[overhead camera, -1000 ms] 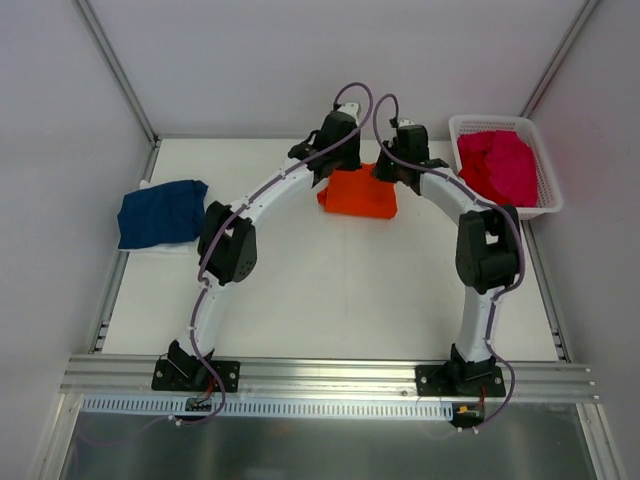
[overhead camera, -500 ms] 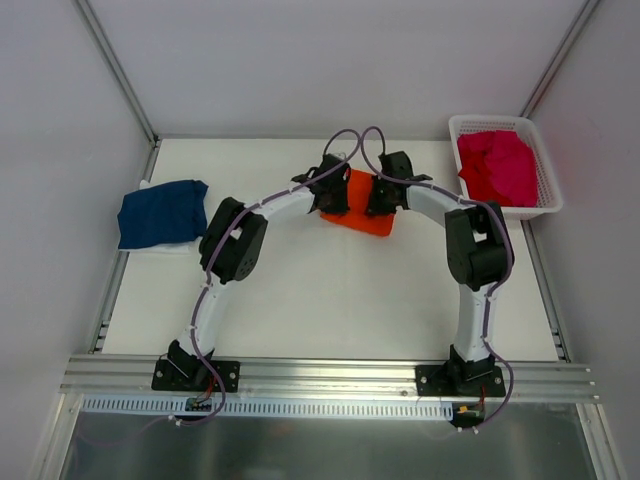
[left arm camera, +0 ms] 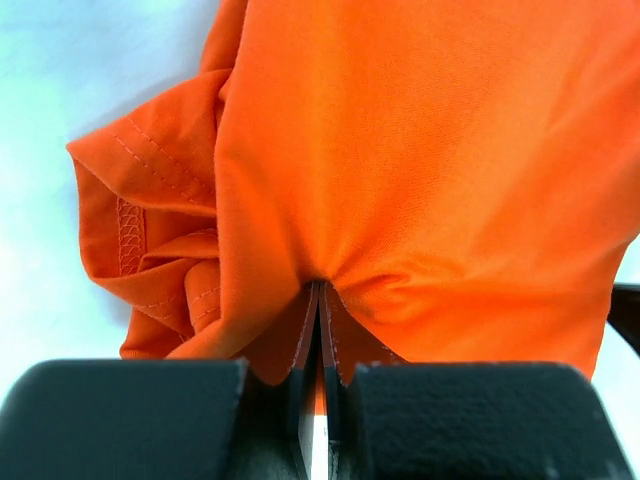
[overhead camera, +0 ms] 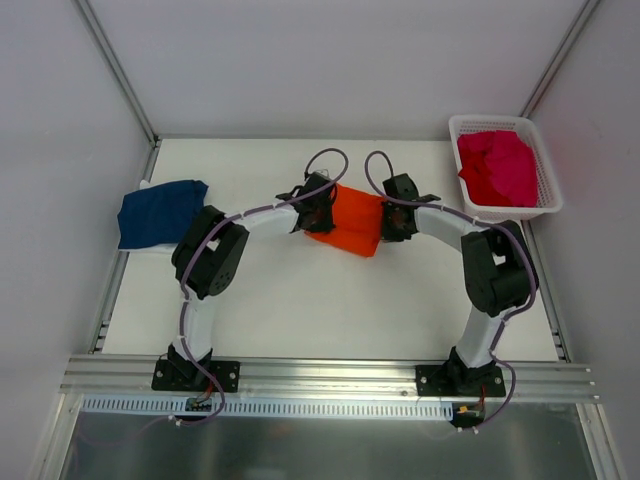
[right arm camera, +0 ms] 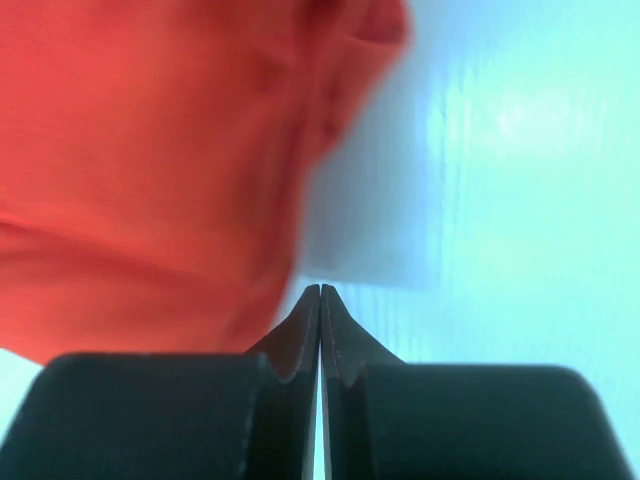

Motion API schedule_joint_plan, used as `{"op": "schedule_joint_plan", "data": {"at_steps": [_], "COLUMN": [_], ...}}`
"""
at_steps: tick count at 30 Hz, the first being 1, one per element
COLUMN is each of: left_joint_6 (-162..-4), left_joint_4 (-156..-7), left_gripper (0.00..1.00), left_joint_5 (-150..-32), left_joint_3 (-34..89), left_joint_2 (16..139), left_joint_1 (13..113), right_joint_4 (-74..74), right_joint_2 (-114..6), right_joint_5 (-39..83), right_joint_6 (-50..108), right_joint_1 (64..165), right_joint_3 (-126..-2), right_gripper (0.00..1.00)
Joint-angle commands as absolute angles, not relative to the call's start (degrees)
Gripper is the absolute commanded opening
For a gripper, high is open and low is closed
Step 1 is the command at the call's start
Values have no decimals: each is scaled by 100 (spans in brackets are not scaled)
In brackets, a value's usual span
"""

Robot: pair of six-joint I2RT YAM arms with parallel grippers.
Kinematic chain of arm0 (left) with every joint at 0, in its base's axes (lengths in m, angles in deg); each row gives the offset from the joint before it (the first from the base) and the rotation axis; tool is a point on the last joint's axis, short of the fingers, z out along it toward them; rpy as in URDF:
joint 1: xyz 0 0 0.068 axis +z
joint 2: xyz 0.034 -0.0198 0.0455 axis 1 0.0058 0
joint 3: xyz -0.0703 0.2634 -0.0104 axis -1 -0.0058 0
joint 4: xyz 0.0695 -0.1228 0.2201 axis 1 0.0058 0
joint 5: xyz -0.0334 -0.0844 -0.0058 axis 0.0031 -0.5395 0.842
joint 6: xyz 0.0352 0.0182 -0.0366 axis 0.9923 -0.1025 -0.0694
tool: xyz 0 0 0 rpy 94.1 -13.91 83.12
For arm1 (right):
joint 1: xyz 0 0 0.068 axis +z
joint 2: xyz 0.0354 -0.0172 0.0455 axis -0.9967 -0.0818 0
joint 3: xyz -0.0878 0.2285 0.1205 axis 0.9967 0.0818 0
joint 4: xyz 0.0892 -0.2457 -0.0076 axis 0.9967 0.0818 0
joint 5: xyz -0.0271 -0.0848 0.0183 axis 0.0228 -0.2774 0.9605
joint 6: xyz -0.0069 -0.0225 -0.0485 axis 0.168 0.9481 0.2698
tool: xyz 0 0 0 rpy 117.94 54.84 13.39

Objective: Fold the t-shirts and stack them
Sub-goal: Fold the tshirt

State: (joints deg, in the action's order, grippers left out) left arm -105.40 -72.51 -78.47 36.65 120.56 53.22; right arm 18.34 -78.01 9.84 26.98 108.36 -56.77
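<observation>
The bright orange t-shirt (overhead camera: 347,224) lies bunched on the white table between my two grippers. My left gripper (overhead camera: 316,204) is at its left edge. In the left wrist view this gripper (left arm camera: 318,292) is shut on a puckered fold of the orange t-shirt (left arm camera: 420,170). My right gripper (overhead camera: 388,220) is at the shirt's right edge. In the right wrist view it (right arm camera: 320,292) is shut with no cloth showing between the tips. There the blurred orange t-shirt (right arm camera: 150,170) lies just to its left. A folded navy blue t-shirt (overhead camera: 160,213) lies at the table's left edge. Magenta-pink t-shirts (overhead camera: 498,165) fill the basket.
A white plastic lattice basket (overhead camera: 545,195) stands at the far right corner. Metal frame rails run along the left (overhead camera: 108,290) and right table edges, and a rail crosses the front. Grey walls close in the back and sides.
Both arms have drawn back toward the near side and the orange shirt has come with them, from the far middle toward the table's centre. The navy shirt and basket have not moved.
</observation>
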Motion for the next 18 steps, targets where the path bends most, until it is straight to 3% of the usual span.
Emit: {"op": "schedule_joint_plan", "data": {"at_steps": [1,7,9,12,13,14,15,16,18], "left_joint_6": [-10587,-10737,-10658,-10430,-10333,-10115,-10008,-9946,-9910], "left_joint_4": [-6813,-6866,-6858,-6858,-6849,-6849,-6849,-6849,-6849], "left_gripper": [0,0,0,0,16,36,61,99,99], "left_joint_5": [-7549,-7514,-7305,-6971,-6830,-6681,-6540,-6399,-6607], "left_joint_3": [3200,2988,2979,2997,3023,3041,3032,3006,2831], "left_joint_2": [11749,11275,10906,10326,10220,10071,10009,9974,9903], "left_joint_1": [5267,4994,4872,4836,4836,4836,4871,4906,5150], "right_joint_4": [2026,1683,1402,1121,1050,841,708,559,163], "right_joint_2": [-7305,-6823,-6480,-5645,-5443,-5041,-4871,-4687,-4308], "right_joint_5": [583,758,864,987,1092,1206,1320,1652,1987], "right_joint_6": [2593,2549,2532,2497,2479,2444,2426,2348,2277], "right_joint_1": [10860,10930,10948,10957,10957,10966,10966,10974,10966], "right_joint_3": [-5330,-4944,-4646,-4207,-4074,-3925,-3593,-3433,-3020], "right_gripper": [0,1,12,40,63,76,85,96,99]}}
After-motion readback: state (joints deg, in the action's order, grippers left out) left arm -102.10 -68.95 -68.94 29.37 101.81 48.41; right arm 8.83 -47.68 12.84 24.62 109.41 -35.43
